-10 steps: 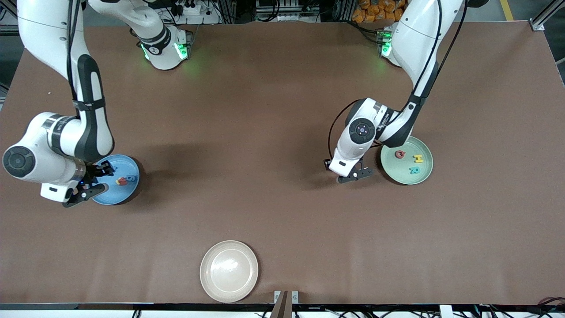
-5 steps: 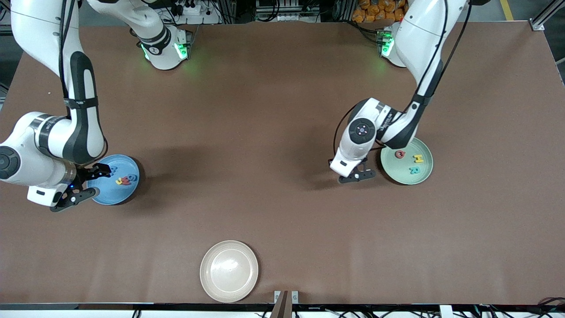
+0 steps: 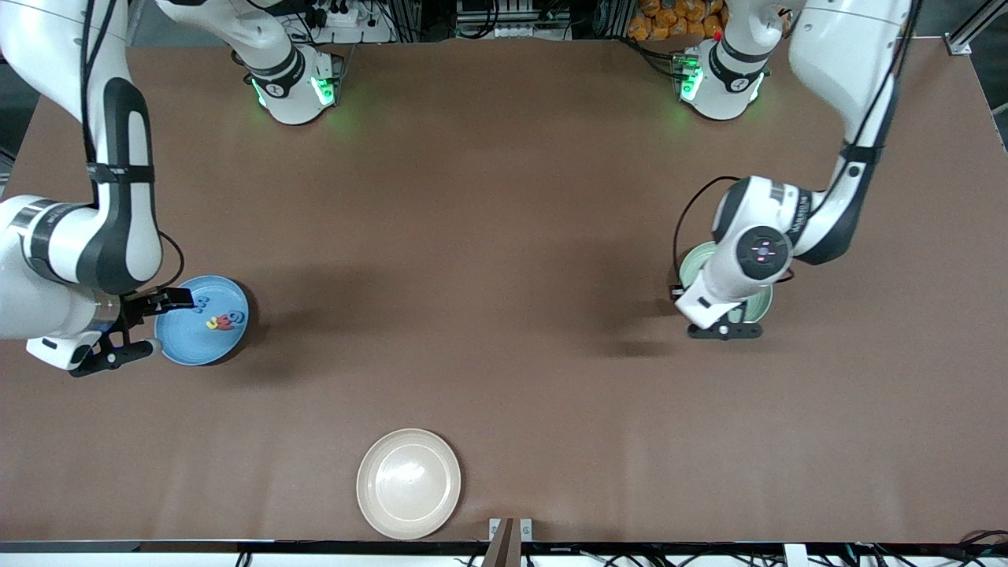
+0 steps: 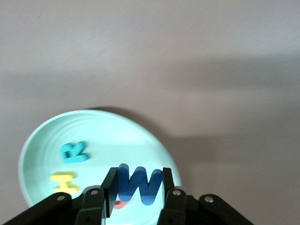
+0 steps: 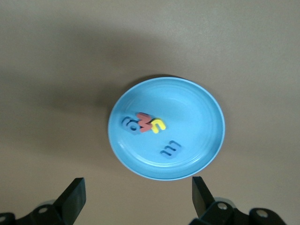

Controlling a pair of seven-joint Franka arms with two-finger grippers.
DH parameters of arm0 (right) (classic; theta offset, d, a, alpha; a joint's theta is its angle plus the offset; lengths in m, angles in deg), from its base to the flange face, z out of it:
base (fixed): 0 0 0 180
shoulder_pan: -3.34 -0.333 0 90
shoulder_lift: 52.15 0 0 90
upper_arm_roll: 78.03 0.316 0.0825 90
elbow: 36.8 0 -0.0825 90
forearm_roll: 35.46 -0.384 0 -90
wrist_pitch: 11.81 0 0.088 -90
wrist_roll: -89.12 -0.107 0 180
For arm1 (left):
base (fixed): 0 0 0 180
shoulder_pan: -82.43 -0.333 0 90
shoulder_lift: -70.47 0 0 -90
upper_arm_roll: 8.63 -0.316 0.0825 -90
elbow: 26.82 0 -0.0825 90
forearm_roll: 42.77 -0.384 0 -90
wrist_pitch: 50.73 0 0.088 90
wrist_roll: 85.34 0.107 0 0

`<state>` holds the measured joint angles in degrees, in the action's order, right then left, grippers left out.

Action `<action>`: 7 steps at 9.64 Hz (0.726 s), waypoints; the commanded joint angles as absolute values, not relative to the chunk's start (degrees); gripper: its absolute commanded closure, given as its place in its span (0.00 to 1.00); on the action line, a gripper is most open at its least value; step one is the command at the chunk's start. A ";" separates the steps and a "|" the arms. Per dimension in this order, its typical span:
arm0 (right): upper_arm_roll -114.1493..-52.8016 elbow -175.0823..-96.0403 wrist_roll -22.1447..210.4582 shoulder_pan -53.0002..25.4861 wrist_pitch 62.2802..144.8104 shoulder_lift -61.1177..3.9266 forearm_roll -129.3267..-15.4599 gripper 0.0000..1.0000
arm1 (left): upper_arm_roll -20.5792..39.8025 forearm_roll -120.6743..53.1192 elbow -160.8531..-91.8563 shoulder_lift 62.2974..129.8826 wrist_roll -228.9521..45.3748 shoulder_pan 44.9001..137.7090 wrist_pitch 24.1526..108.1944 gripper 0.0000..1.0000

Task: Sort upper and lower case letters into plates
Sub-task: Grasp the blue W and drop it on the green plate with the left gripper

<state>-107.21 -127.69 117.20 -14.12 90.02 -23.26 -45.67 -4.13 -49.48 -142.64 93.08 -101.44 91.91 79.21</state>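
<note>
Placement is the step in hand: the left gripper (image 4: 139, 202) pinches a dark blue W (image 4: 139, 183) upright between its fingers and hangs over the rim of the mint green plate (image 3: 687, 264), at the right of the front view. In the left wrist view, that plate already holds a teal R (image 4: 73, 151), a yellow letter (image 4: 64, 182), seemingly an H, and a red letter (image 4: 120, 204) mostly hidden under the fingers. To my eye the W belongs with these capitals, so the next move calls for carrying it a little farther in over bare plate, lowering, then spreading the fingers so it drops flat rather than onto the red letter.

At the left edge of the front view, the right gripper (image 3: 135, 324) hangs just beside the blue plate (image 3: 181, 350), its fingers spread wide and empty. The right wrist view shows that plate with a grey-blue letter (image 5: 131, 124), a red letter (image 5: 144, 122) and a yellow one (image 5: 158, 125) bunched together, plus a blue m (image 5: 170, 149) apart from them.

Low in the middle of the front view lies a beige plate (image 3: 409, 483) with nothing on it.
</note>
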 commanded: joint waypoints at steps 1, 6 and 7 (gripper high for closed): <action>-98.37 -128.20 109.03 -6.01 87.95 -29.01 -46.10 0.00 | -3.53 -50.50 -153.25 88.14 -96.52 88.43 86.94 0.90; -84.90 -135.94 101.96 7.45 87.34 -48.60 -40.65 0.00 | -3.18 -50.58 -151.72 89.45 -94.84 89.46 90.07 0.00; -84.97 -135.42 101.96 7.91 85.94 -50.20 -40.47 0.00 | -3.52 -50.42 -150.58 89.37 -93.26 89.90 89.90 0.00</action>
